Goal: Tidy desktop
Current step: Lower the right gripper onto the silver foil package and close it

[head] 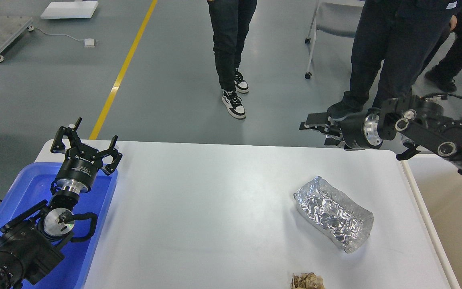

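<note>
Lying right of centre on the desktop (215, 208), crumpled foil (334, 213) rests; left gripper (87, 141) spread over the blue tray (38, 184), right gripper (315, 122) open.

Grey workshop floor (167, 80), yellow line (123, 70) running across it, three bystanders' legs (227, 52), wheeled chair (327, 24) behind, white platform (69, 9) at back left

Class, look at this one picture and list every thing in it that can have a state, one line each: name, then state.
left gripper: open, empty, above the blue tray
right gripper: empty, open
foil container: crumpled, lying on the desktop
brown paper wad: crumpled, at the near edge, partly cut off
</note>
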